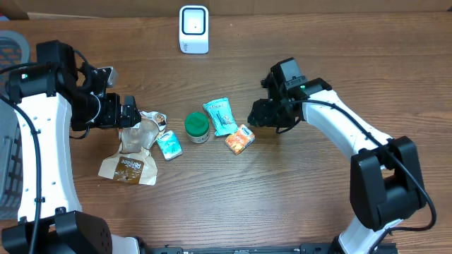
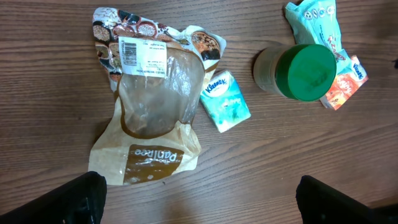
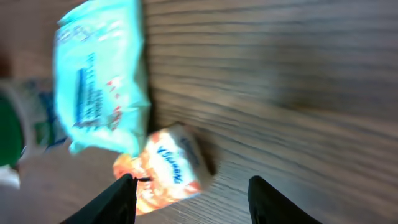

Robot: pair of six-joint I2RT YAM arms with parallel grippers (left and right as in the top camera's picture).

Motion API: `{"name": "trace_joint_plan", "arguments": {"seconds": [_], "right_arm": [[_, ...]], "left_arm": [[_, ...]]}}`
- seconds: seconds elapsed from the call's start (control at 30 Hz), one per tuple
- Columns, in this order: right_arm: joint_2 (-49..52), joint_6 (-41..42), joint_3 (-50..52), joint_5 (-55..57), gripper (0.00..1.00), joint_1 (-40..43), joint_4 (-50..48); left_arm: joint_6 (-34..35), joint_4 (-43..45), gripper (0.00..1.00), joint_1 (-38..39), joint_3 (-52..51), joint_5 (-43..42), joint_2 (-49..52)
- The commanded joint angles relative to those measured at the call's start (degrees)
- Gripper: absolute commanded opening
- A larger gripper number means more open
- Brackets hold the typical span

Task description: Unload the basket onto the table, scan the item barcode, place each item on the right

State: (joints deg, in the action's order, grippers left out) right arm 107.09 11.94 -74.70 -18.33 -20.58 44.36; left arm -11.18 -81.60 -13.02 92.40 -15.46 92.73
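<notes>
An orange tissue pack (image 1: 240, 139) lies on the wooden table beside a light blue packet (image 1: 220, 116). My right gripper (image 1: 257, 117) hovers just right of it. In the right wrist view the orange pack (image 3: 166, 169) lies on the wood close to the left finger (image 3: 115, 200), and the right gripper (image 3: 193, 196) is open, gripping nothing. A white barcode scanner (image 1: 193, 29) stands at the table's far edge. My left gripper (image 2: 202, 196) is wide open over bare wood, just short of a brown paper bag (image 2: 152, 118) with a barcode label.
A jar with a green lid (image 1: 197, 127) and a teal Kleenex pack (image 1: 169, 144) sit between the brown bag (image 1: 131, 155) and the blue packet. A grey basket (image 1: 10, 49) stands at the far left edge.
</notes>
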Motion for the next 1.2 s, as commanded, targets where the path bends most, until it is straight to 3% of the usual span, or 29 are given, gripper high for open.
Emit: {"name": "trace_joint_plan", "arguments": {"seconds": [0.0, 0.17, 0.27, 0.37, 0.4, 0.43, 0.63, 0.77, 1.03, 1.17], "right_arm": [[3.3, -10.7, -1.3, -7.8, 0.55, -0.7, -1.5], [7.6, -10.9, -1.3, -7.4, 0.53, -0.9, -4.0], [9.9, -10.8, -1.3, -6.4, 0.44, -0.9, -3.9], [10.1, -10.3, -1.3, -6.1, 0.21, -0.8, -3.9], [10.0, -9.8, -1.5, -6.2, 0.07, -0.6, -3.8], [10.0, -9.7, -1.7, -6.2, 0.04, -0.5, -3.4], [7.6, -7.3, -4.8, -5.9, 0.04, 0.8, 3.2], [1.5, 0.5, -5.3, -4.1, 0.04, 2.8, 5.8], [-5.1, 26.9, -4.3, 10.0, 0.04, 7.3, 10.6], [-4.9, 36.2, 4.0, 12.9, 0.04, 6.2, 1.6]], "left_arm": [[-1.5, 0.1, 1.00, -0.1, 0.0, -0.7, 0.3], [-1.5, 0.2, 1.00, -0.1, 0.0, -0.7, 0.3], [-1.5, 0.2, 0.99, -0.1, 0.0, -0.7, 0.3], [-1.5, 0.2, 1.00, -0.1, 0.0, -0.7, 0.3], [-1.5, 0.2, 0.99, -0.1, 0.0, -0.7, 0.3], [-1.5, 0.2, 1.00, -0.1, 0.0, -0.7, 0.3], [-1.5, 0.3, 1.00, -0.1, 0.0, -0.7, 0.3], [-1.5, 0.3, 0.99, -0.1, 0.0, -0.7, 0.3], [-1.5, 0.7, 1.00, -0.1, 0.0, -0.7, 0.3], [-1.5, 0.9, 1.00, -0.1, 0.0, -0.7, 0.3]]}}
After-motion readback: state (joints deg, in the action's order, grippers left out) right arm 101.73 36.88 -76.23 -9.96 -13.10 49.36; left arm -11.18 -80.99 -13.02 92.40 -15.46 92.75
